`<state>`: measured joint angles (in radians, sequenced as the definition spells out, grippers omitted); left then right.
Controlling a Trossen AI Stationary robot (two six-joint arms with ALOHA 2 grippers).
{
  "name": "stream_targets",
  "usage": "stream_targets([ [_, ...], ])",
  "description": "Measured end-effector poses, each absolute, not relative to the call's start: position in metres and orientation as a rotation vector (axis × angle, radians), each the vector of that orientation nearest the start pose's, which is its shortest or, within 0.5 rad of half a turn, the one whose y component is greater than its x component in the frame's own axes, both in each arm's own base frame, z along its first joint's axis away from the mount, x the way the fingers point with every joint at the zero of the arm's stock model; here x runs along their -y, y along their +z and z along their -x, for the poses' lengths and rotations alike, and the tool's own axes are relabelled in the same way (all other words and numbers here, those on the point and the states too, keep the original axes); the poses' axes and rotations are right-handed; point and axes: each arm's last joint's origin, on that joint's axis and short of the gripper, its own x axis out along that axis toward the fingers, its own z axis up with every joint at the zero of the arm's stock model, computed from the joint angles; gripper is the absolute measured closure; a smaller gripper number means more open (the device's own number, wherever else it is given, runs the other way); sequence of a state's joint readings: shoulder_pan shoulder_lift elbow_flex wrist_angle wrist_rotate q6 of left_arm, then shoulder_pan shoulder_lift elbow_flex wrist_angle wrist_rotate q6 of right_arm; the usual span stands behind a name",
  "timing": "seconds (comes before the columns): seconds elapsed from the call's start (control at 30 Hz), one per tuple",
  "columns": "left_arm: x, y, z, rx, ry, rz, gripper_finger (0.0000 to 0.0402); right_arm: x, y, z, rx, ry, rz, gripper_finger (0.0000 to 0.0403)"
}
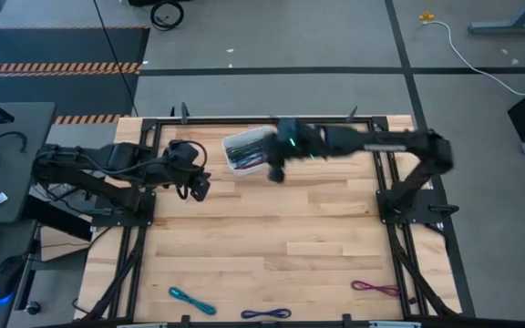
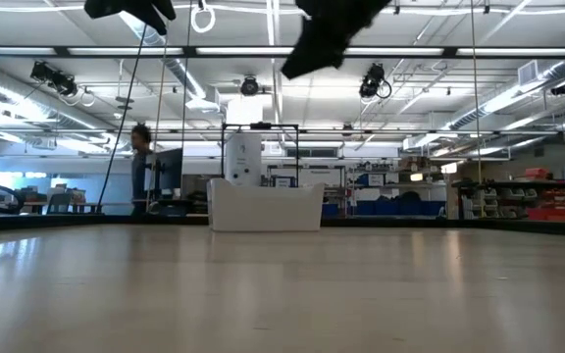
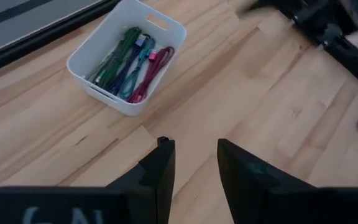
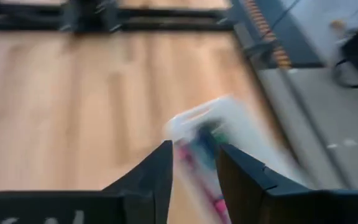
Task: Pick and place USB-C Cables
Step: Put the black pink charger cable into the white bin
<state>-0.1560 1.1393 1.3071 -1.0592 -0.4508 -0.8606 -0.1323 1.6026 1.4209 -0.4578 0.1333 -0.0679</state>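
Note:
A white rounded bin (image 1: 244, 150) (image 2: 265, 206) stands near the table's far edge. It holds several bundled cables (image 3: 132, 62) in green, purple, teal and magenta. Three more cables lie by the near edge: teal (image 1: 191, 300), purple (image 1: 265, 314) and magenta (image 1: 375, 289). My right gripper (image 1: 276, 171) (image 2: 327, 39) hangs high over the near right side of the bin, open and holding nothing; its wrist view shows the bin (image 4: 222, 124) blurred past the fingers. My left gripper (image 1: 200, 189) (image 3: 194, 155) waits left of the bin, open and empty.
Black frame rails (image 1: 386, 173) run along the table's sides and far edge. The right arm (image 1: 372, 141) reaches across the far part of the table. Bare wood (image 1: 281, 237) lies between the bin and the near-edge cables. A person (image 2: 142, 167) stands in the room beyond.

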Motion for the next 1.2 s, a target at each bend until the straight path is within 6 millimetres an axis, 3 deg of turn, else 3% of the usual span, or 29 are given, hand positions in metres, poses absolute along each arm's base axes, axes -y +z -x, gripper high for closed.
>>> stream_targets([
  [0.13, 0.026, 0.37, -0.199, -0.678, 0.574, 0.52, 0.0276, 0.007, 0.288, -0.314, -0.649, -0.154, -0.06, 0.029],
  [0.3, 0.036, 0.37, -0.197, -0.684, 0.537, 0.522, 0.0276, -0.036, 0.258, -0.275, -0.648, 0.071, -0.218, 0.0292],
  [0.47, 0.049, 0.37, -0.195, -0.692, 0.488, 0.545, 0.0276, -0.065, 0.234, -0.257, -0.651, 0.291, -0.318, 0.0291],
  [0.63, 0.064, 0.363, -0.192, -0.74, 0.425, 0.641, 0.0276, -0.094, 0.219, -0.253, -0.706, 0.366, -0.274, 0.0293],
  [0.83, 0.091, 0.333, -0.188, -0.828, 0.358, 0.709, 0.0276, -0.128, 0.225, -0.262, -0.694, 0.308, -0.265, 0.0293],
  [0.97, 0.107, 0.304, -0.186, -0.848, 0.297, 0.685, 0.0276, -0.142, 0.241, -0.266, -0.717, 0.224, -0.32, 0.0293],
  [1.2, 0.127, 0.253, -0.189, -0.729, 0.184, 0.75, 0.0276, -0.159, 0.271, -0.249, -0.911, 0.13, -0.387, 0.0293],
])
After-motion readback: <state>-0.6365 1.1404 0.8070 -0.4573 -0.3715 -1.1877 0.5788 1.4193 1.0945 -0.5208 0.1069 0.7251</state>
